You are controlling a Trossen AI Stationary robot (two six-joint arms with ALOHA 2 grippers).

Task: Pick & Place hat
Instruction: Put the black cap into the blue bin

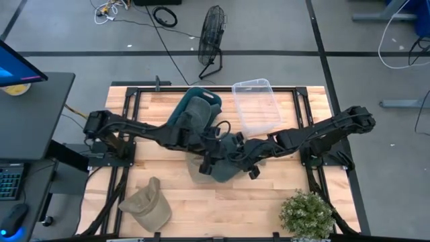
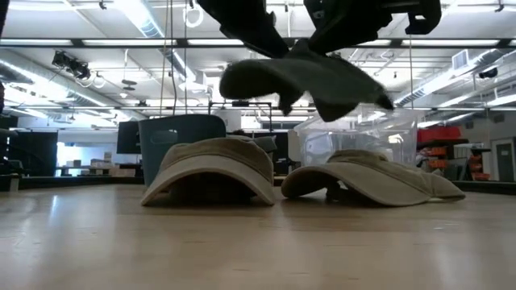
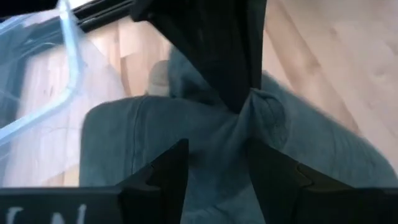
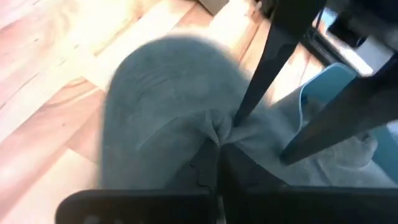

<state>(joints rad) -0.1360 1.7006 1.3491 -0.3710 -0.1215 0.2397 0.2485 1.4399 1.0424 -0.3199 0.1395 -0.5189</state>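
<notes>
Grey hat (image 1: 225, 165) hangs in the air over mid-table, above a tan hat (image 2: 367, 179) lying on the wood, pinched at a fold by the right gripper (image 4: 217, 144), fingers clamped together on the cloth. Left gripper (image 1: 209, 149) reaches in from the left, its fingers (image 3: 165, 177) apart and straddling the same hat. Both arms stretch toward center; a second tan hat (image 1: 148, 205) sits near the front-left corner, with a clear bin (image 1: 256, 104) and teal bin (image 1: 198, 107) at the back.
</notes>
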